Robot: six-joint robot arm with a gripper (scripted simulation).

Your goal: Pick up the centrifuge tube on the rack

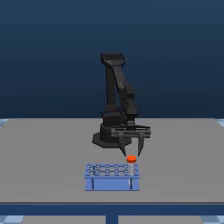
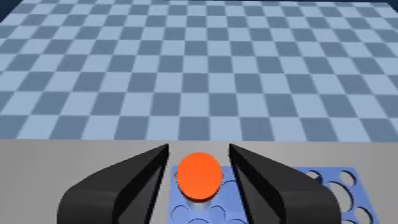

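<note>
A: Where is the centrifuge tube [image 1: 131, 164] now?

B: It stands upright in a hole at the end of the rack [image 1: 112, 176], the end just under the pincer [image 1: 132, 153]. Its orange-red cap [image 2: 199, 176] shows above the top plate. In the wrist view the cap lies between the two dark fingers [image 2: 133, 186], with a thin gap on each side.

A: So the pincer is not yet holding it?

B: I think not. The pincer is released; the fingers are apart and I see no contact with the cap. In the exterior view the fingertips are just above the cap, or level with it; I cannot tell which exactly.

A: How to do this step well?

B: In my judgement, go down straight, keep the cap centred between the fingers, and close below the cap or on it only when both sides are even. Then lift vertically, so the tube does not drag the rack on the bench [image 1: 45, 160]. A tilted approach could push the tube against the hole.
</note>
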